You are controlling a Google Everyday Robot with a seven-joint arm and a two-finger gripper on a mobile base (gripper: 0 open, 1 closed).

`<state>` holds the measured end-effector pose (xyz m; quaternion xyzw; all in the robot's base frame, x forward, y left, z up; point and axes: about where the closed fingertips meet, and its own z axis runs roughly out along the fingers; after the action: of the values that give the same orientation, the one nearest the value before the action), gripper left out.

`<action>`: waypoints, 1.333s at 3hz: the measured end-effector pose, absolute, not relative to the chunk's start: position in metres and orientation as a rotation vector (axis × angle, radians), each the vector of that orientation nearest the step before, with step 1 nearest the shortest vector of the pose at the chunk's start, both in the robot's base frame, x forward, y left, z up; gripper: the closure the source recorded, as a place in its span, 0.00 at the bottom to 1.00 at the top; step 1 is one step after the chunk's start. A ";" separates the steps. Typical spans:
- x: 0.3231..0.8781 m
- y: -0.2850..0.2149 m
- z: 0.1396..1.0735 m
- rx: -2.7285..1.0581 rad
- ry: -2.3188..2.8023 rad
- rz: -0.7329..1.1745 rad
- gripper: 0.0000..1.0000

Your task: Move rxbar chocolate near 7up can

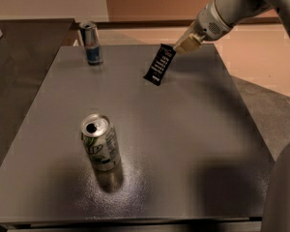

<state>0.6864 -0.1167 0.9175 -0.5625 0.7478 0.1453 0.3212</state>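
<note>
Rxbar chocolate (160,64) hangs tilted over the far right part of the grey table (193,144), top end pinched in the gripper (181,46), lower end close to the surface; can't tell if it touches. Gripper fingers are closed on the bar's upper edge, arm coming in from upper right. 7up can (99,142) stands upright in the near left area, well apart from the bar. Blue-and-silver can (91,42) stands at the far left edge.
</note>
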 end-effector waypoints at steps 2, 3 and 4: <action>0.649 -0.092 0.914 -1.679 1.899 0.418 1.00; 0.625 -0.078 0.903 -1.827 1.849 0.464 1.00; 0.606 -0.074 0.902 -1.880 1.828 0.510 1.00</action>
<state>0.6063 -0.0741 0.9022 -0.6844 0.6655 0.1858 0.2326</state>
